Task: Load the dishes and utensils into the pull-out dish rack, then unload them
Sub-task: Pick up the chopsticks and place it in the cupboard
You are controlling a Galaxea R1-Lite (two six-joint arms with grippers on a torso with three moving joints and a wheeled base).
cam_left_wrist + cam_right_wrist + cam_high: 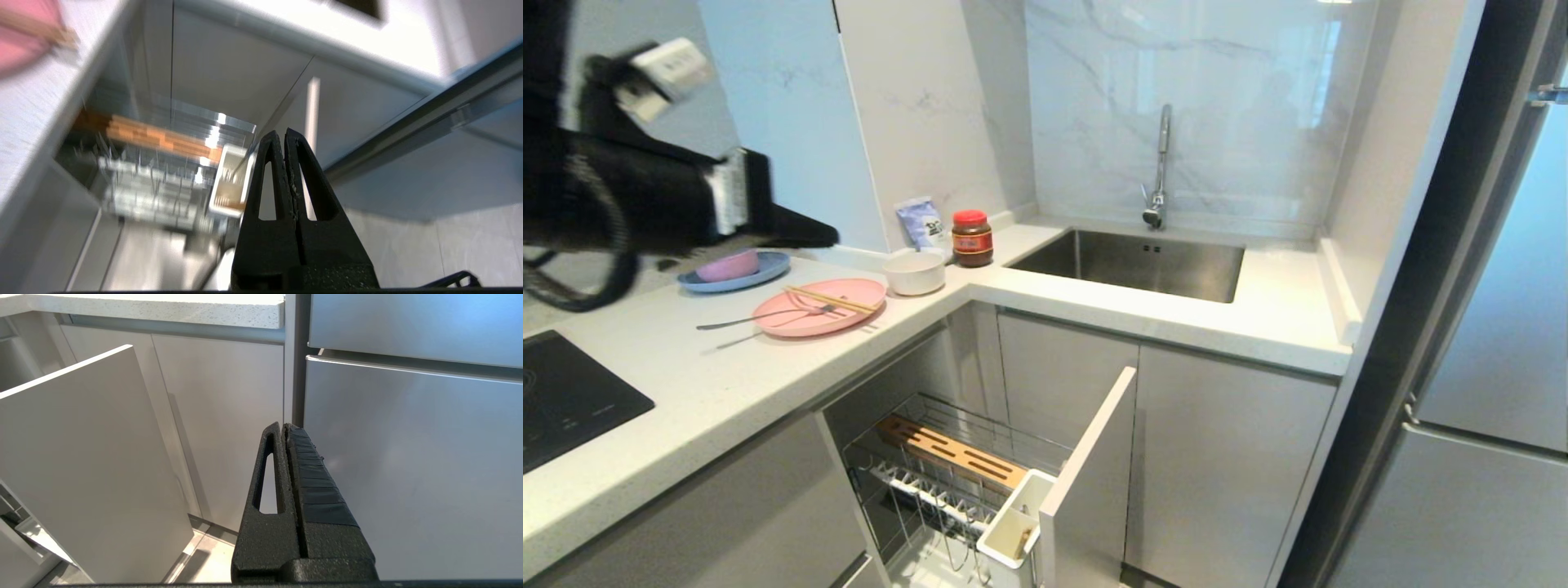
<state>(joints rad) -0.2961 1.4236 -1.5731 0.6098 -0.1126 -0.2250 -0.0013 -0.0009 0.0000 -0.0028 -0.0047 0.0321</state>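
Observation:
The pale-pink plate [800,320] lies on the counter with the chopsticks [829,300] and the fork [760,316] resting on it. The cream bowl [915,272] stands just beside it. My left gripper [829,237] hovers out in front of the counter, shut and empty; its closed tips [284,132] point down toward the pulled-out dish rack [155,192]. The rack [947,465] stands open below the counter with its wooden strip [952,453], white caddy [1015,518] and grey front panel [1086,482]. My right gripper [284,426] hangs low, shut and empty, by the front panel [81,457].
A blue plate [768,268] holding a pink bowl sits behind the pink plate. A red-lidded jar [972,238] and a blue packet [920,222] stand in the corner. The sink [1131,263] and tap [1160,171] are farther right, a black hob [564,400] at the left, the fridge [1494,327] at the right.

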